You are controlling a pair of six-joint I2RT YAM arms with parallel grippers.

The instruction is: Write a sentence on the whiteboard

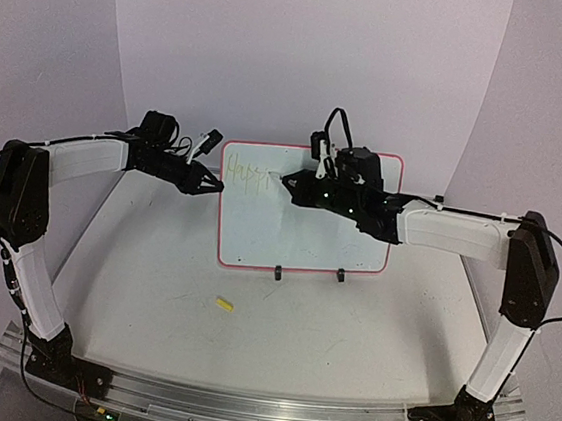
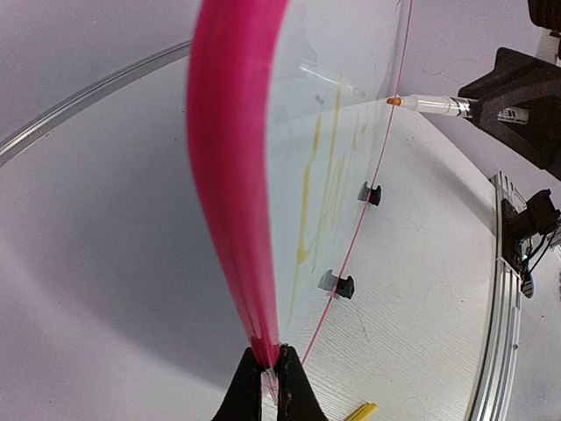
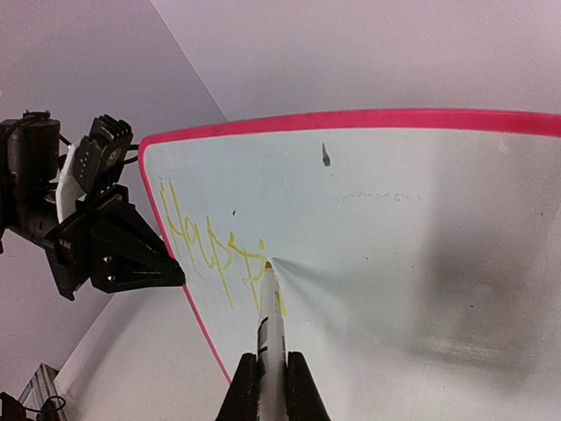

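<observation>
The whiteboard [image 1: 308,236] stands upright on two black clip feet, white with a red-pink border. My left gripper [image 1: 215,188] is shut on its left edge; the left wrist view shows the jaws pinching the pink border [image 2: 235,193]. My right gripper [image 1: 289,183] is shut on a white marker [image 3: 272,351] with an orange tip, and the tip touches the board face. The sentence [image 3: 215,250] reads "Happi" in yellow strokes at the board's upper left, also faint in the top view [image 1: 247,177].
A yellow marker cap [image 1: 224,304] lies on the table in front of the board, also in the left wrist view [image 2: 359,411]. The clip feet [image 1: 278,272] stand at the board's bottom edge. A metal rail [image 1: 260,409] runs along the near table edge.
</observation>
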